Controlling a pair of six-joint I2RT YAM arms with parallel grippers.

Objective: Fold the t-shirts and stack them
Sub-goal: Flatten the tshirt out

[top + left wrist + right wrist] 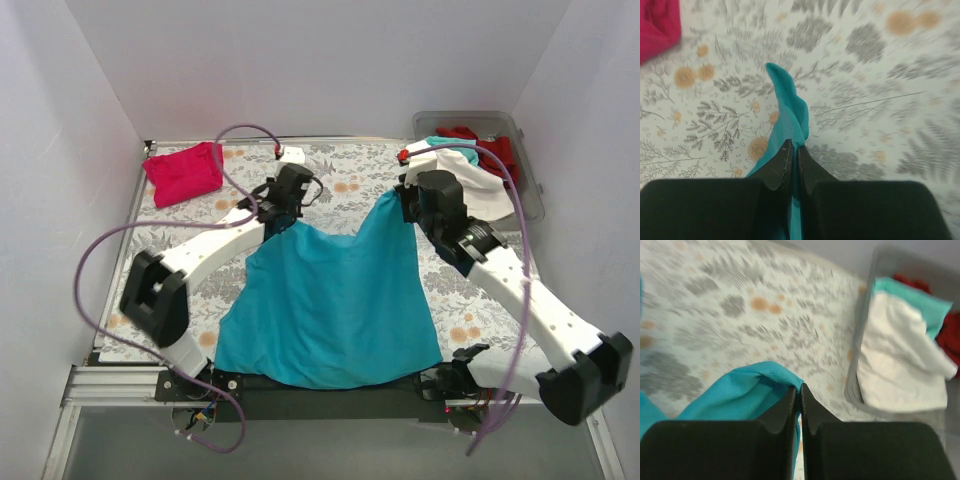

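A teal t-shirt (330,305) hangs spread between both arms, its lower edge draped over the table's near edge. My left gripper (283,214) is shut on its left upper corner; in the left wrist view teal cloth (788,107) sticks out past the closed fingers (782,160). My right gripper (408,205) is shut on the right upper corner, with the teal fabric (747,395) bunched at the fingertips (791,402). A folded magenta-pink t-shirt (183,172) lies at the far left of the table. More t-shirts, white (470,180), teal and red (478,140), fill a bin.
A clear plastic bin (525,170) stands at the far right, seen close in the right wrist view (860,365). The floral tablecloth (345,185) covers the table. White walls close in on three sides. Purple cables loop over both arms.
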